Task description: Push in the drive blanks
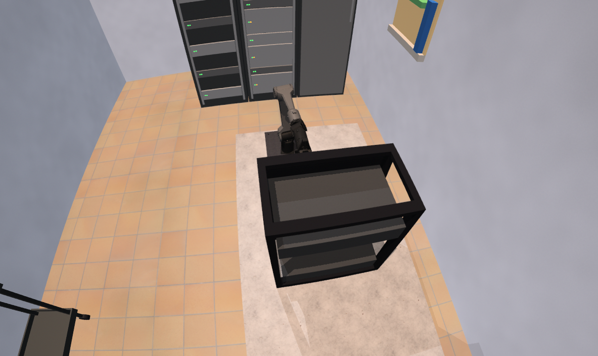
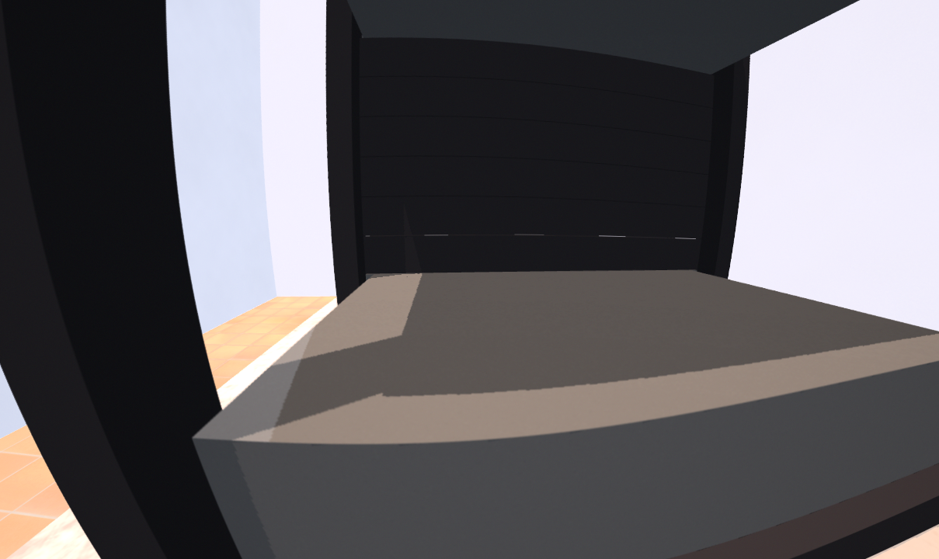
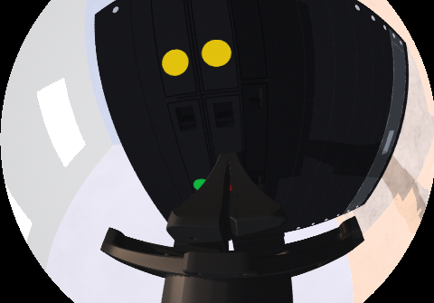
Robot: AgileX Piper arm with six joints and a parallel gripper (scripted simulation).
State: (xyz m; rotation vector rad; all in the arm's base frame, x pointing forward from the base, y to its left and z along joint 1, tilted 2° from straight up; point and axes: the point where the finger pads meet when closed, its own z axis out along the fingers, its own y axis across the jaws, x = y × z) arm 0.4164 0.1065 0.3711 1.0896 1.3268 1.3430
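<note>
The tool (image 3: 228,165) is closed on nothing and is aimed at the rack (image 1: 270,169) front, toward the worktop's (image 1: 248,146) far edge. The unmarked blank (image 3: 224,118) should be pressed squarely and slowly; the yellow stickers (image 3: 216,52) are to be avoided, lest the rack be shifted.

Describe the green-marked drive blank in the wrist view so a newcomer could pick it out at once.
Start from the black front of the rack that fills the wrist view. Two yellow stickers sit side by side high on its left part; go down from them to the shut gripper. The green dot peeks out just left of the fingertips, the only green mark on the panel.
</note>
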